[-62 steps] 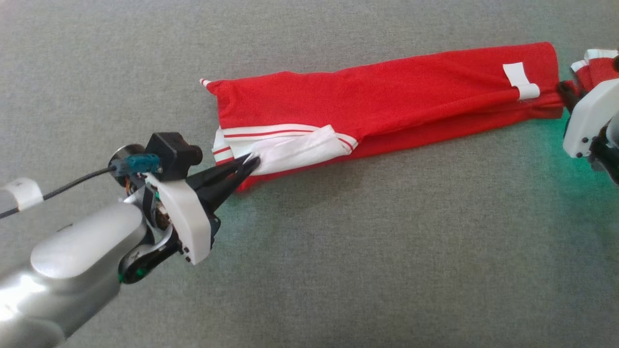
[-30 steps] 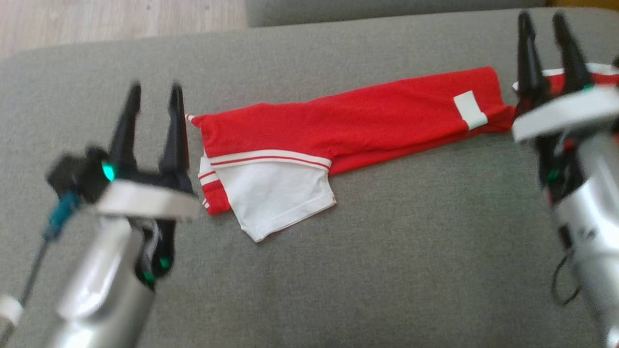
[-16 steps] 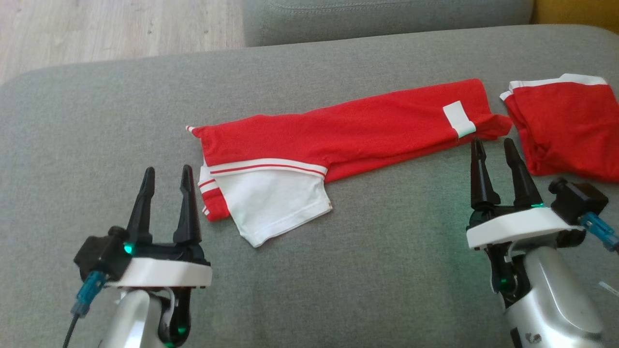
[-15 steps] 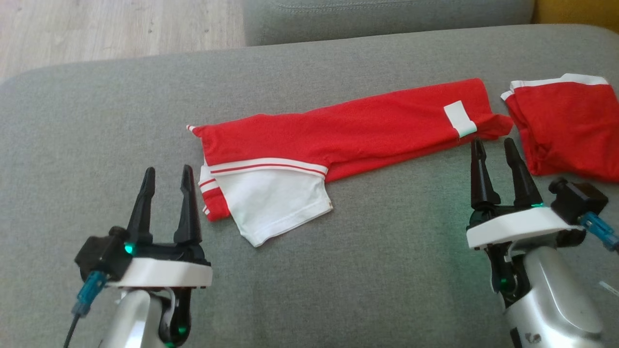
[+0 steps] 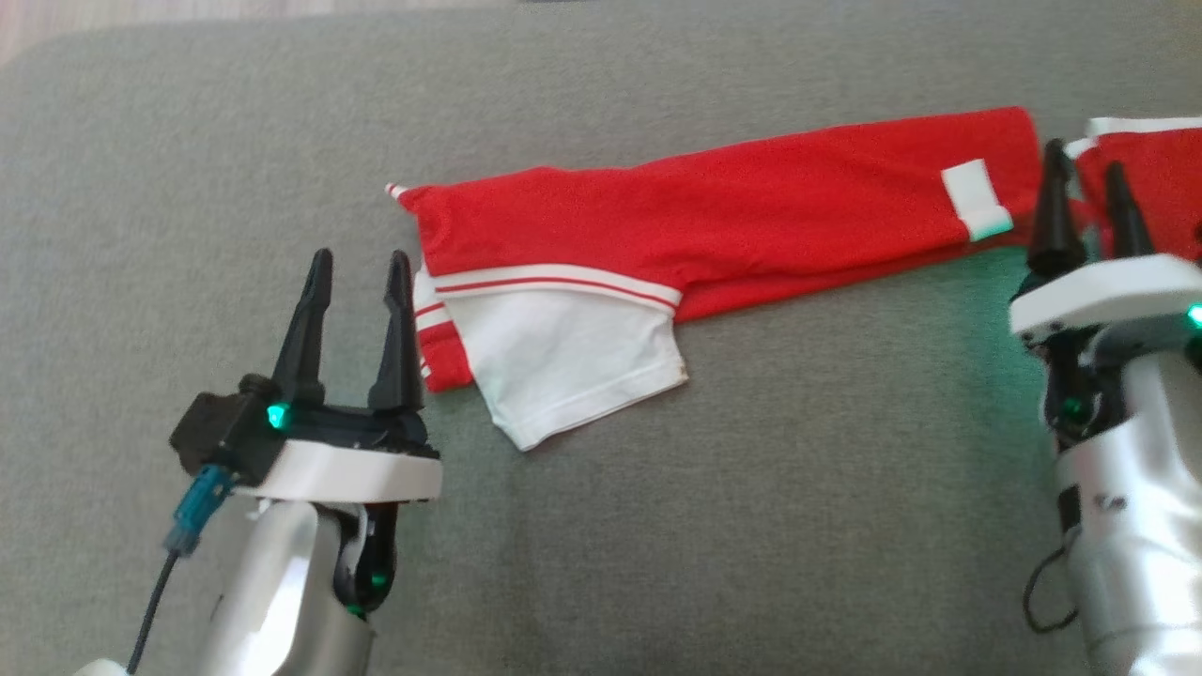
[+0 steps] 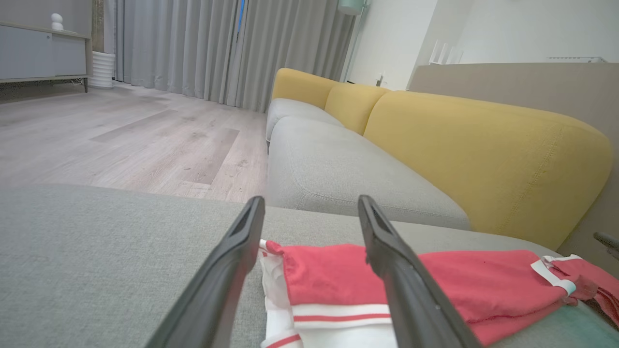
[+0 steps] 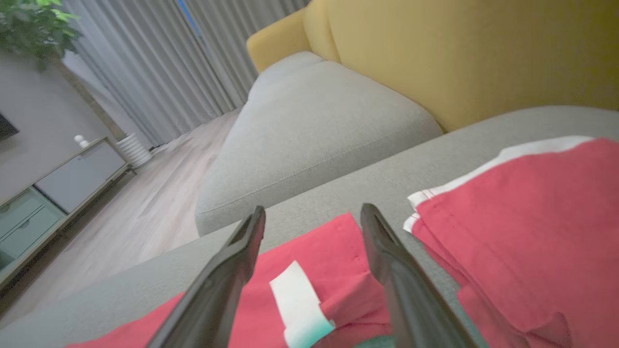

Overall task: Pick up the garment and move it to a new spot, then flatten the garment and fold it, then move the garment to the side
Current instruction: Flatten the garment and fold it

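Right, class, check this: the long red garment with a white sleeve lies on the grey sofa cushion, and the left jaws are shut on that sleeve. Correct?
No: the left jaws stand open, gripping nothing, as the head view shows. The long red garment with a white sleeve does lie on the grey sofa cushion.

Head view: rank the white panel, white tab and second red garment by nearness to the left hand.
1. White panel, just right of the left hand.
2. White tab, far right.
3. Second red garment, right edge.
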You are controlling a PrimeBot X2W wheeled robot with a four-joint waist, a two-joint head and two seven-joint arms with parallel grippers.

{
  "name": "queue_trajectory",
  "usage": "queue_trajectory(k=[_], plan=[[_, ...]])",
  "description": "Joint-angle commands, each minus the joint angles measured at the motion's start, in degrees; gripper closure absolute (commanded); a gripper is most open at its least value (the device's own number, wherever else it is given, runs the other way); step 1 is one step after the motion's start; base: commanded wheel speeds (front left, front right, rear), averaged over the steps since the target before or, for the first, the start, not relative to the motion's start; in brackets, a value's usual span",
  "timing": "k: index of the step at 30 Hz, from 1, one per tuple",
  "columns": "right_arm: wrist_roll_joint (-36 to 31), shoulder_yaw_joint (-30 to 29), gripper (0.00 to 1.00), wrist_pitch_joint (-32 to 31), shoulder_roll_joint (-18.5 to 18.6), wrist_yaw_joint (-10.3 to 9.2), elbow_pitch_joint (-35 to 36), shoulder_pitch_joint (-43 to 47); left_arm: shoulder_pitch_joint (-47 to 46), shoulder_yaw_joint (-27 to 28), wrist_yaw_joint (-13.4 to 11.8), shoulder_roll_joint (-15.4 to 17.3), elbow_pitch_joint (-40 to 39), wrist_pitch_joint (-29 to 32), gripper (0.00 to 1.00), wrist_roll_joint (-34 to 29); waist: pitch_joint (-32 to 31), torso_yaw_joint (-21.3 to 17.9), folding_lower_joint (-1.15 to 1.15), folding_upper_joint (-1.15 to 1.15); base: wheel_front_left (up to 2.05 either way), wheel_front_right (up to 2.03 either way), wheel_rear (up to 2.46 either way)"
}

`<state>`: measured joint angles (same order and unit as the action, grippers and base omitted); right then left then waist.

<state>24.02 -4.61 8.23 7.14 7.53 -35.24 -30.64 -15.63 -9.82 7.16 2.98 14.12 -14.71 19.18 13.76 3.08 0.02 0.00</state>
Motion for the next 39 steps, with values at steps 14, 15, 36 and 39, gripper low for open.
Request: queue_trajectory(k=[14, 15, 36, 39], plan=[[-7.2, -10.9, 0.0, -4.5, 1.9, -0.04, -24.0, -13.1, -4.8, -4.4, 0.3, 2.1, -0.9, -0.3, 0.0, 1.3, 4.5, 3.5, -0.02, 0.0, 0.0, 0.0, 0.0], [-7.5, -10.8, 0.0, -4.6, 1.6, -0.04, -25.0, -13.3, -5.0, -4.2, 0.3, 2.0, -1.0, -0.3, 0.0, 1.5, 4.5, 3.5, -0.02, 0.0, 0.0, 0.0, 0.0], [1.0, -5.8, 1.0, 3.8, 4.4, -0.04, -22.1, -9.9, -2.5, -3.0, 0.3, 2.1, -1.1, -0.3, 0.0, 1.9, -1.4, 0.1, -0.02, 0.0, 0.0, 0.0, 0.0], [3.1, -5.8, 1.0, 4.4, 5.5, -0.04, -19.5, -7.6, -1.8, -3.0, 0.3, 2.1, -1.3, -0.3, 0.0, 2.0, -2.8, -0.4, -0.02, 0.0, 0.0, 0.0, 0.0]])
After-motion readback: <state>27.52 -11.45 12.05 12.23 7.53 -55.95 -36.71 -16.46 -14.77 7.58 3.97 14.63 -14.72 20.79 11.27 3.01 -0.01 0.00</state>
